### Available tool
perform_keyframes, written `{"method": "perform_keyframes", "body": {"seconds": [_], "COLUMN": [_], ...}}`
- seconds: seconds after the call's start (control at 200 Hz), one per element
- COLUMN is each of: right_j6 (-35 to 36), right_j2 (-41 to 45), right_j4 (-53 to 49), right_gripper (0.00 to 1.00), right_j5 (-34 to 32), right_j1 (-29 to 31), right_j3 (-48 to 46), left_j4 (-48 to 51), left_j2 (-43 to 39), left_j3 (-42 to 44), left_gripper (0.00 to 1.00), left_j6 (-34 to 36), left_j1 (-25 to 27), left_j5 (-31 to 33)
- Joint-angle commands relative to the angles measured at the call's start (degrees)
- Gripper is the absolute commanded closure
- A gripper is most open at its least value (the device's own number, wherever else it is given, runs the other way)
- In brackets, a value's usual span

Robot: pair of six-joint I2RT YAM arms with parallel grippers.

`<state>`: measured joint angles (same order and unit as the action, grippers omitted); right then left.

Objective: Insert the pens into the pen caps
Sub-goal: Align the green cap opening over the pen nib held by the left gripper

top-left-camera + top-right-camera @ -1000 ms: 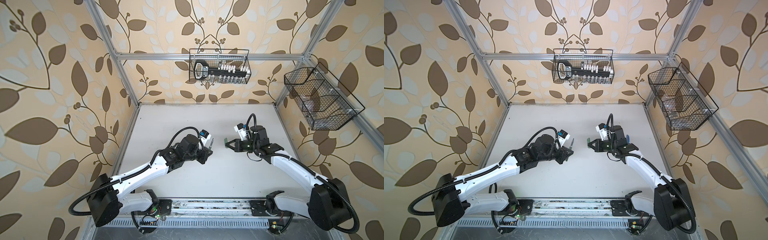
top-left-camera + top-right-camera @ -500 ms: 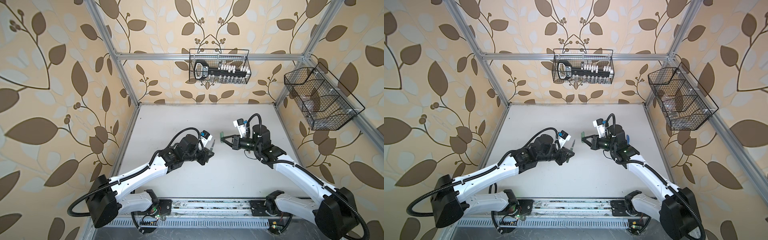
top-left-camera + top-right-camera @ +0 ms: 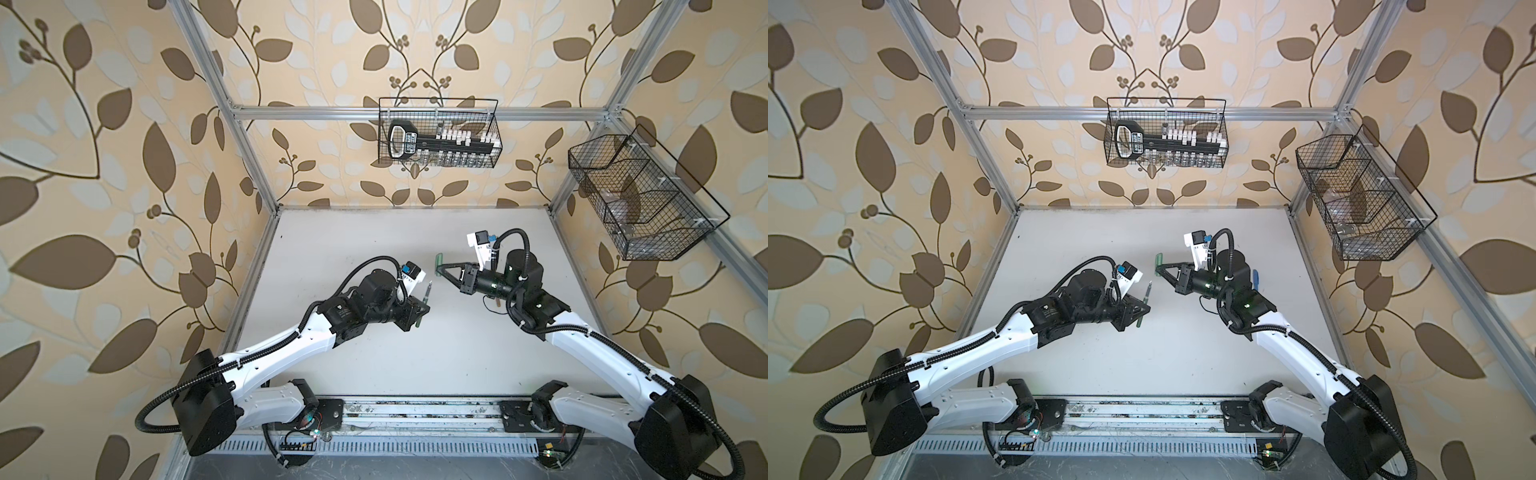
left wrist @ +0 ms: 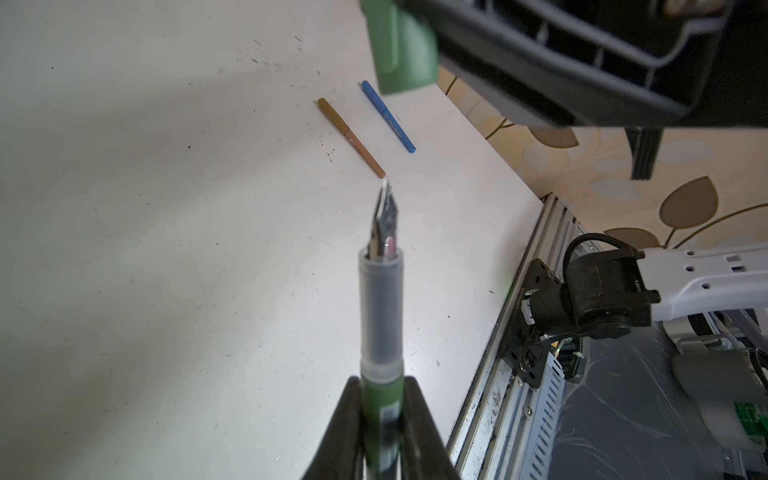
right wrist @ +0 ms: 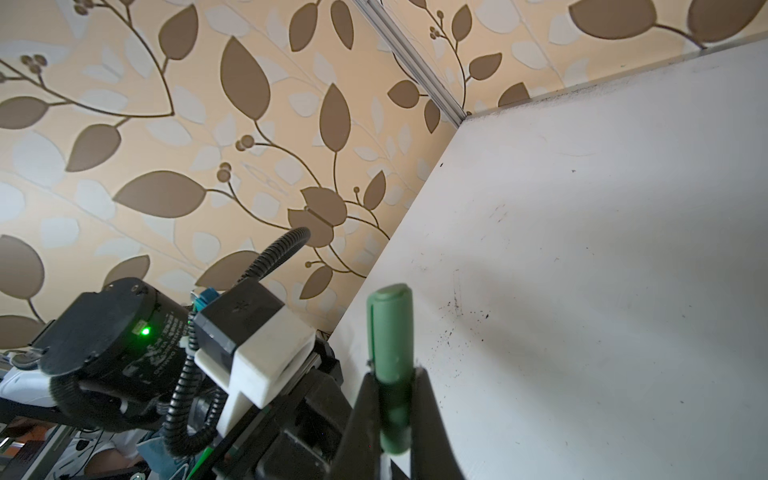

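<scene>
**A:** Right, the left gripper was clamped on the dark green pen, low on the barrel, with the tip leading.

**B:** And the right gripper was pinched tight on the green cap. Both were held up off the table.

**A:** In both top views the cap hung at about one o'clock from the pen's tip, near but not touching. The two didn't look lined up to me.

**B:** That was my worry. Pushed in off-axis, the tip could have hit the cap's rim and bent or smeared. I couldn't tell whether the mouth faced the pen squarely.

**A:** There was a long overhang past the fingers too. Any side load might have swung the pen in the grip.

**B:** Same for the cap. With so narrow a pinch, a hard shove could have twisted it or popped it loose.

**A:** Meanwhile the tan-brown pen and the blue pen lay side by side on the table, apparently capped.
</scene>
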<state>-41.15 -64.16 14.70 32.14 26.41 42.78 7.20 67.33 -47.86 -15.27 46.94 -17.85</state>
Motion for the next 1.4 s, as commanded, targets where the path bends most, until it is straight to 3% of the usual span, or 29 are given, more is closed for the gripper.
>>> {"method": "perform_keyframes", "body": {"seconds": [0.0, 1.394], "right_j6": [-1.57, -4.49], "right_j2": [-0.16, -0.46], "right_j4": [3.41, 9.21], "right_gripper": [0.92, 0.92], "right_j5": [-1.38, -2.91], "right_j1": [0.46, 4.60], "right_j3": [-0.69, -5.55], "left_j4": [-2.48, -3.16], "left_j2": [-1.41, -2.38], "left_j3": [0.46, -0.31], "left_gripper": [0.83, 0.84], "left_j6": [1.09, 1.67], "left_j1": [0.52, 0.51], "left_j5": [-1.36, 1.68]}}
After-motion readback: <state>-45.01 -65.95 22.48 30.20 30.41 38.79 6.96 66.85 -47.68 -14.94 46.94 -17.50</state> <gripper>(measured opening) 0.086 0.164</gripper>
